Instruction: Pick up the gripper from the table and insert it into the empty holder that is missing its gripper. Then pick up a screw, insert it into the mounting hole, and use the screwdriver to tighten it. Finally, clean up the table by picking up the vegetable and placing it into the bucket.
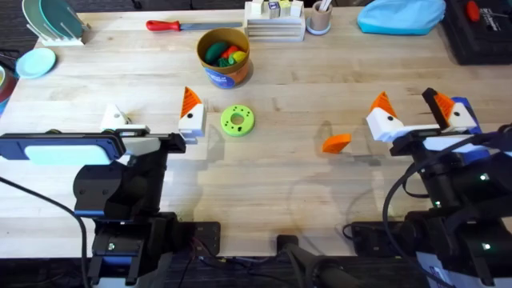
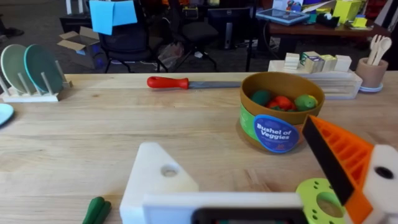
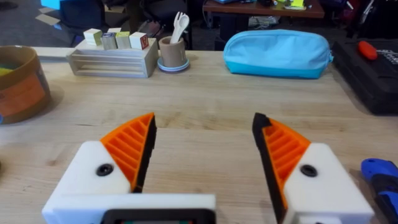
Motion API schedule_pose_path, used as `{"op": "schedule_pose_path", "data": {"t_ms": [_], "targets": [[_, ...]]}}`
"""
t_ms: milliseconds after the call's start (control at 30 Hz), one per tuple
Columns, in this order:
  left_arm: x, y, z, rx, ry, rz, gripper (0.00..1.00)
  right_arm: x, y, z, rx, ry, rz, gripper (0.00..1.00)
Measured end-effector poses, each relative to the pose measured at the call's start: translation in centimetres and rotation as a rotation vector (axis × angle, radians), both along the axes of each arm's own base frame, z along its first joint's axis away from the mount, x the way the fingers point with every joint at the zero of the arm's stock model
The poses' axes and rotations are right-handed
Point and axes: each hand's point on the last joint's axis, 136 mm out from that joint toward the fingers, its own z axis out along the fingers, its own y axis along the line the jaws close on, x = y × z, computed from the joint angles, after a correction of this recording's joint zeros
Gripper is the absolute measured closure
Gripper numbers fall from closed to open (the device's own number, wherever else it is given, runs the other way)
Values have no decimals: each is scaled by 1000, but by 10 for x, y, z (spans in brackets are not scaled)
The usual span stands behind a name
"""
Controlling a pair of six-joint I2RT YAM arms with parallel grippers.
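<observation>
Both arms parked at the near edge of the bench [image 1: 288, 152], nothing in hand. Right gripper [image 3: 205, 146] stands open, both orange-tipped fingers [image 3: 130, 149] spread with bare wood between them. Left gripper [image 1: 152, 122] also open and empty; 1 finger is the bare white holder [image 2: 155, 180], no tip on it, mounting hole facing my wrist camera, the other finger carries its orange tip.

The loose orange gripper [image 1: 336, 143] lies on the bench between the 2 arms, nearer the right one, just beside its left finger in the overhead view. Well apart from the green ring-shaped piece [image 1: 237, 120] (screw holder, I judge) and the bucket [image 1: 224, 58], which already holds several toy veggies.

Step in hand, as I read it: pick up the wedge, not yet started.

- Right arm is the natural choice; short reach.
- Come down square over the wedge and close across its flat sides, not the ribbed slope, or it may squirt out.
- Grip low on the thick end so the mating end stays exposed for the holder.
- Keep the left arm steady, holder presented upward.

Blue screwdriver [image 3: 382, 180] lies at the right gripper's side. Red-handled one [image 1: 168, 26] at the far edge, not needed.
</observation>
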Motion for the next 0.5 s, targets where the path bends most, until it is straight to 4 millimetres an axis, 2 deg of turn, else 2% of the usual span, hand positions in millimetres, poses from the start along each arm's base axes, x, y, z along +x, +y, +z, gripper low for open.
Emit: {"op": "schedule_pose_path", "data": {"t_ms": [300,433,500], "targets": [[0,0,0,0,2,-2,8,-1,0,-4,9,18,-2,93],[-2,-1,-17,1,85,-3,8,-1,0,-3,16,21,1,94],[-7,0,-16,1,132,-2,8,-4,2,-3,19,54,8,93]]}}
